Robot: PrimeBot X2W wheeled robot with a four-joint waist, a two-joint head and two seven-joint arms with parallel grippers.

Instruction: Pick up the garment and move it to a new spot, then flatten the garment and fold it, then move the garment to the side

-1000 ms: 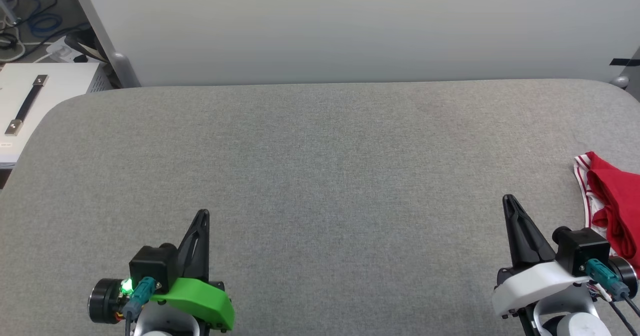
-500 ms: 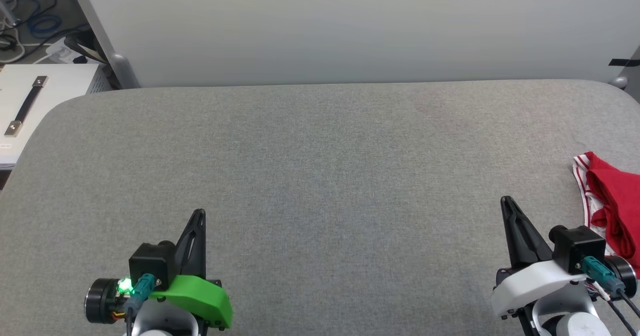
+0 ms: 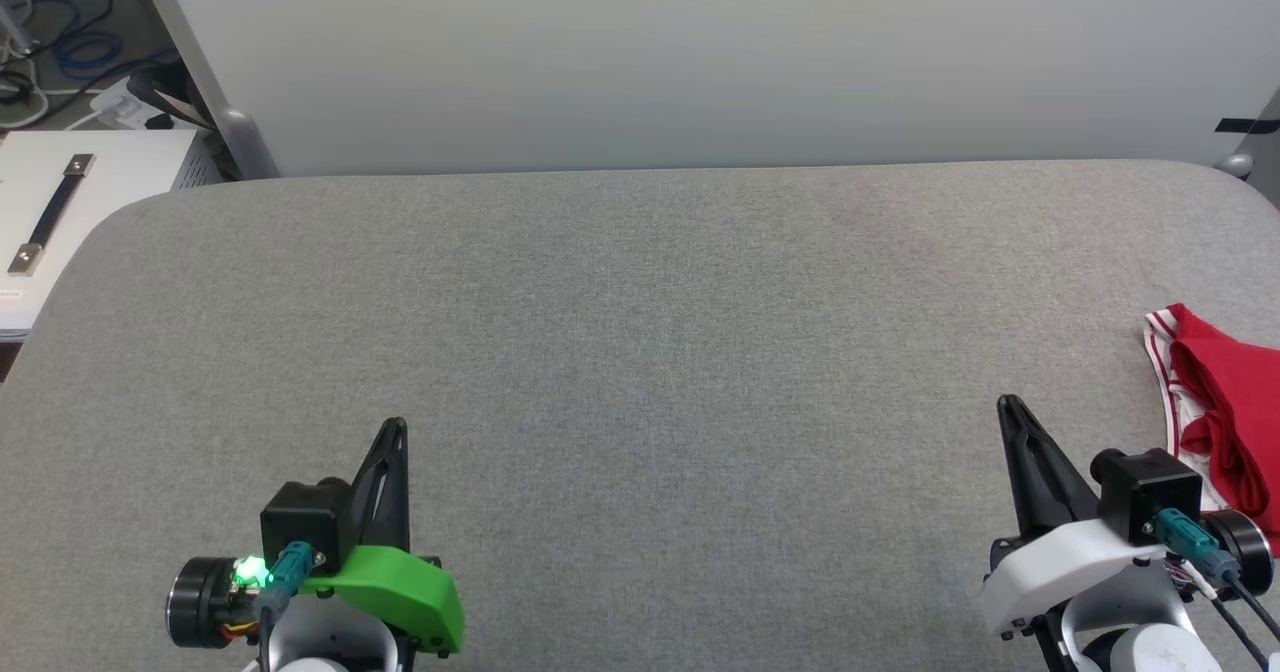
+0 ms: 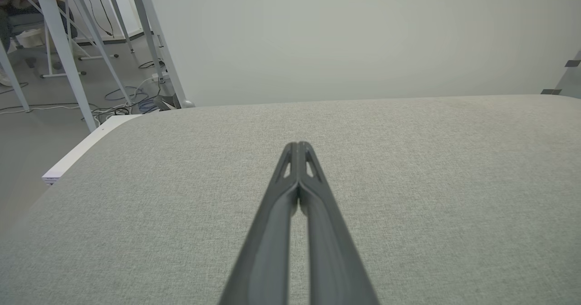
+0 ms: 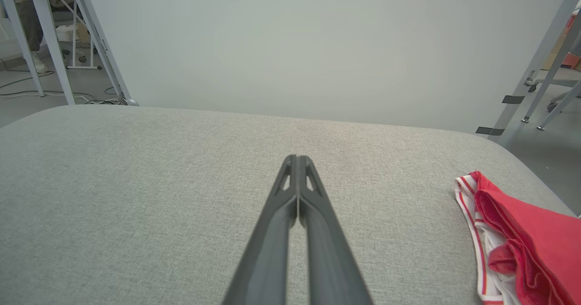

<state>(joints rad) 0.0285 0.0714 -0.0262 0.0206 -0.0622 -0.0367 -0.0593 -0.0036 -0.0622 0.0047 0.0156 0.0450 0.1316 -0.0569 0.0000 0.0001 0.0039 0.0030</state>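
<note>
Left tool (image 3: 396, 428): we see it at 7 o'clock in the head view, over the worktop (image 3: 640, 302). Its two dark fingers are pressed together into one point with nothing between them, aiming toward 12 o'clock.
Left wrist: a green cover (image 3: 400, 597) wraps it, and a small green light (image 3: 250, 572) glows at its 9 o'clock side.
Left wrist view: the fingers meet at their tips above bare grey cloth.
Right tool (image 3: 1004, 405): it is at 5 o'clock in the head view. The fingers are closed flat against each other, gripping nothing, and lean a little toward 11 o'clock. A white cover (image 3: 1050, 572) sits on its wrist.
Shirt (image 3: 1232, 392): a crumpled red heap with white-and-red striped trim along its 9 o'clock side. It lies on the worktop at 4 o'clock in the head view, cut off by the picture's border.
Shirt and right tool: the shirt lies at 3 o'clock of the tool, apart from the fingers. We cannot tell whether the wrist touches it.
Right wrist view: the shirt lies at 4 o'clock of the fingertips, near the worktop's rounded corner.
Worktop: covered in grey woven cloth, with rounded corners.
Wall (image 3: 700, 52): a pale, plain panel along the worktop's 12 o'clock edge.
Cabinet (image 3: 120, 167): white with a dark strap handle (image 3: 50, 210), at 10 o'clock beyond the worktop's corner.
Cables (image 3: 60, 47): loose on the floor at 11 o'clock.
</note>
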